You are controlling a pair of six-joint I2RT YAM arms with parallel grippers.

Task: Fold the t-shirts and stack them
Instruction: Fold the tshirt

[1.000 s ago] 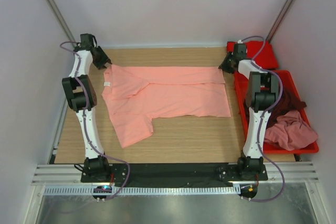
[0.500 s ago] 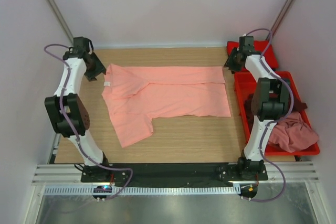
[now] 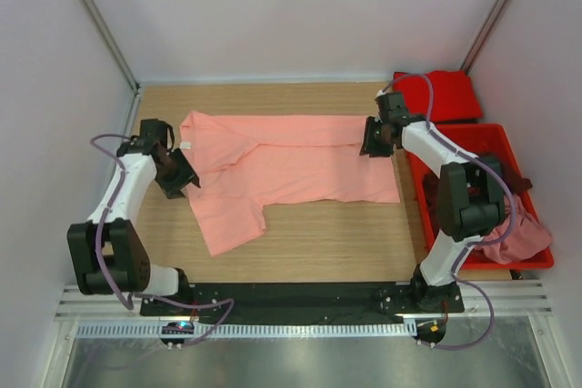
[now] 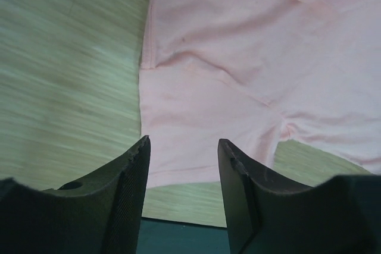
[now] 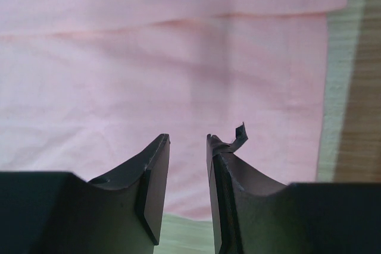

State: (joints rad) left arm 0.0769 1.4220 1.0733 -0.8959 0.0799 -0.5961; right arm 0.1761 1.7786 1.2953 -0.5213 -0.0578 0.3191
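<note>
Folding is the step we judge to be in hand: the salmon-pink t-shirt (image 3: 291,165) lies spread across the middle of the wooden table (image 3: 318,243), its far long edge already turned over onto the body, one sleeve reaching toward the near edge. The left gripper (image 4: 183,144) hovers low over the sleeve side, jaws spread with nothing between them. The right gripper (image 5: 187,140) hangs over the hem side, jaws parted more narrowly and also empty. We read the next move as a matched pinch, each gripper closing on its own edge of cloth so the near half can be carried over evenly; a one-sided grab would likely skew the fold. At the far right corner a bright red shirt (image 3: 441,97) lies folded flat. Beside it the red bin (image 3: 527,263) holds a maroon shirt (image 3: 516,181) and a dusty pink shirt (image 3: 518,238), both crumpled. Pale walls close the table in on three sides, and a metal rail runs along the near edge.
</note>
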